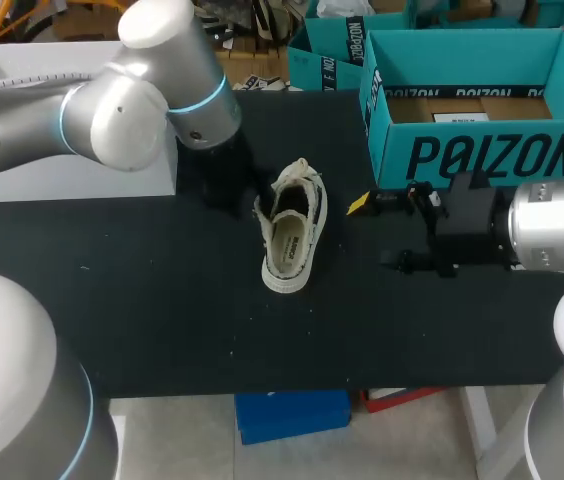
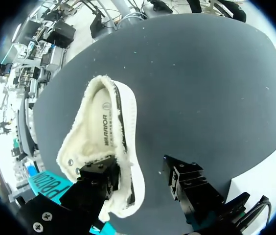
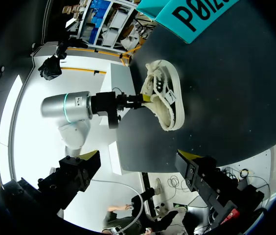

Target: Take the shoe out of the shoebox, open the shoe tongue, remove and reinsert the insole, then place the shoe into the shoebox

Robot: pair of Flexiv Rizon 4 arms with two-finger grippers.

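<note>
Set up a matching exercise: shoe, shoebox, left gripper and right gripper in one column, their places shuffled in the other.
1. shoe
2. shoebox
3. left gripper
4. right gripper

A. at the table's back right
B. at the shoe's opening
C. lying in the middle, out of the box
D. in front of the box, apart from the shoe

Pairs: 1-C, 2-A, 3-B, 4-D

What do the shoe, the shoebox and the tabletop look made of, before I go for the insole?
Shoe: cream fabric, likely canvas, matte, with frayed fuzzy edges at the collar and a paler rubber-like sole rim. Shoebox: teal printed cardboard; bare brown board shows inside. Tabletop: black, matte, perhaps cloth or a mat; no glare.
</note>
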